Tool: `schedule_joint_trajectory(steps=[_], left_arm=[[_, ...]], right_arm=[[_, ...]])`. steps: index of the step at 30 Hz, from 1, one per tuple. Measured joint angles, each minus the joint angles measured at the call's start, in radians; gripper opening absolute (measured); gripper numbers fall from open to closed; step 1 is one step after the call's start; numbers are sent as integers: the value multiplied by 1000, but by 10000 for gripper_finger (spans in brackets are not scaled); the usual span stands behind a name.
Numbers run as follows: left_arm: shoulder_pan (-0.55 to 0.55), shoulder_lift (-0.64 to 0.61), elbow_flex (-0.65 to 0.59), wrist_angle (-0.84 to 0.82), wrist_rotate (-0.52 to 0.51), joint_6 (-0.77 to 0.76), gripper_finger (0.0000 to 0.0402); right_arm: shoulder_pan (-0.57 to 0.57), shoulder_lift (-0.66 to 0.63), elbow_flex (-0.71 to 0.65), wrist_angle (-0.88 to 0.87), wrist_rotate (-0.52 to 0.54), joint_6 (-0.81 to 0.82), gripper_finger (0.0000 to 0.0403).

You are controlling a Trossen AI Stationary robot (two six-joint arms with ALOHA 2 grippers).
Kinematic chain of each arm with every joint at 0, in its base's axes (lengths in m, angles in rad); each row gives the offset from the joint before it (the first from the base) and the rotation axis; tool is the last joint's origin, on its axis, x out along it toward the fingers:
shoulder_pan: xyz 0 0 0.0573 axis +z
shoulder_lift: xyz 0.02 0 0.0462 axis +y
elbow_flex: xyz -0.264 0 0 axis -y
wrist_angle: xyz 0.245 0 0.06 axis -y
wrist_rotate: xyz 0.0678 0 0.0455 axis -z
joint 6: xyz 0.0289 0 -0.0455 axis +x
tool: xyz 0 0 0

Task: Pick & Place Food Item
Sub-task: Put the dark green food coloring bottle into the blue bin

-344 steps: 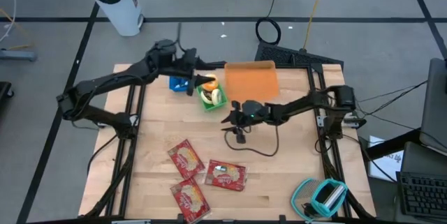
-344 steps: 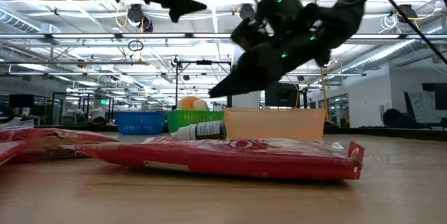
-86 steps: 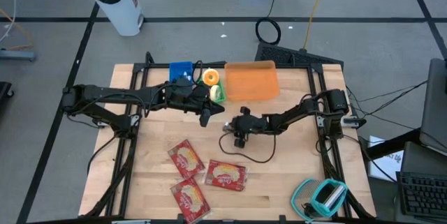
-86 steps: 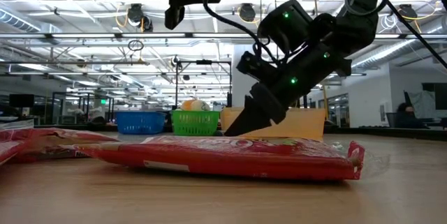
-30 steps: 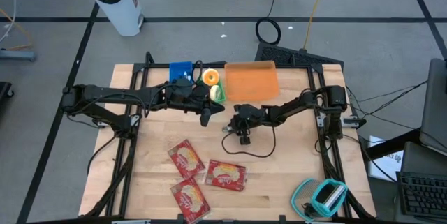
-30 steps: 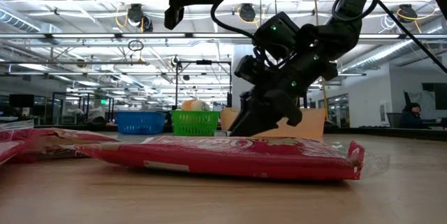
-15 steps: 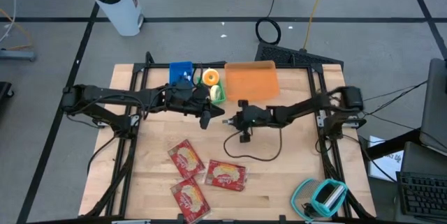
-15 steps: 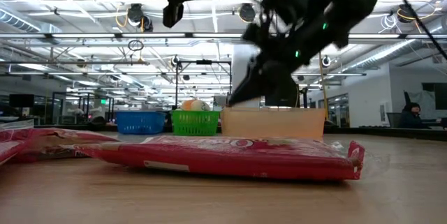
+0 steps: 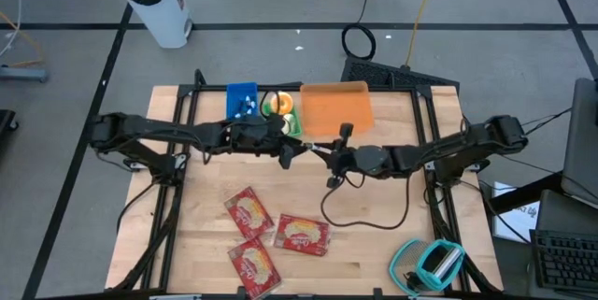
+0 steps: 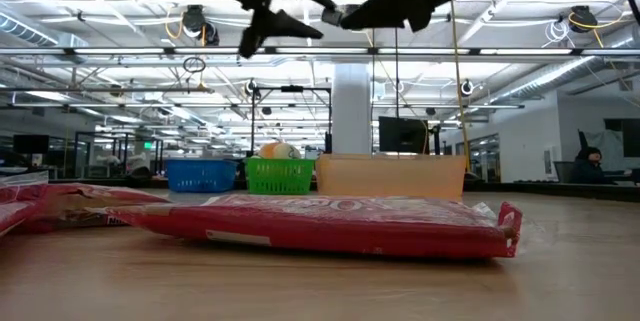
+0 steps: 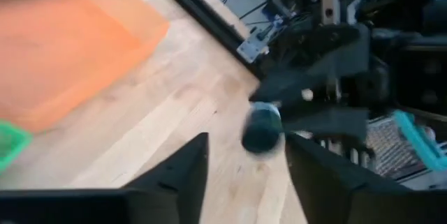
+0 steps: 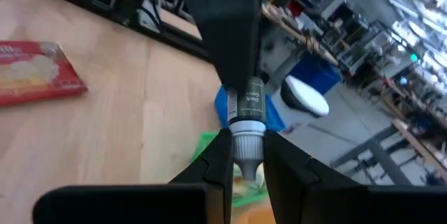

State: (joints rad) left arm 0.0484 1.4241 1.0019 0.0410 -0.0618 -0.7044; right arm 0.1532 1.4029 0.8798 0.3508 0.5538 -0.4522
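The right gripper (image 12: pixel 248 146) is closed on a small dark bottle (image 12: pixel 249 107), its two fingers pinching the white cap end so that the dark labelled body sticks out ahead of them. In the high view the bottle (image 9: pixel 313 151) is held in the air over the middle of the table (image 9: pixel 392 244), just in front of the orange tray (image 9: pixel 336 108).

The left gripper (image 11: pixel 244 147) faces it from the other side with its fingers spread apart and nothing between them. The bottle's free end (image 11: pixel 262 128) sits right at the mouth of those fingers; I cannot tell whether it touches them. The green basket (image 9: pixel 290 124) and blue basket (image 9: pixel 242 100) stand behind the left gripper, and three red packets (image 9: pixel 301 235) lie close together at the near side of the table.

A second ago the right gripper was down at the table surface with its arm bent. It has since risen. The left gripper was already open then and has now narrowed slightly.
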Motion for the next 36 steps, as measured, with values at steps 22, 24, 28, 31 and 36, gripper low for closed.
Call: schedule_joint_trajectory(steps=[22,24,28,31,36], left_arm=[[24,115,0,253,118,-57,126],[24,114,0,251,121,-53,99],[24,114,-2,249,121,-43,73],[24,114,-2,249,123,-44,73],[37,98,-2,243,128,-41,83]], right_arm=[[13,-3,0,23,0,-32,46],[13,-4,0,22,0,-29,46],[13,-4,0,16,1,-28,46],[13,-4,0,17,1,-29,48],[12,-2,0,25,5,-27,82]])
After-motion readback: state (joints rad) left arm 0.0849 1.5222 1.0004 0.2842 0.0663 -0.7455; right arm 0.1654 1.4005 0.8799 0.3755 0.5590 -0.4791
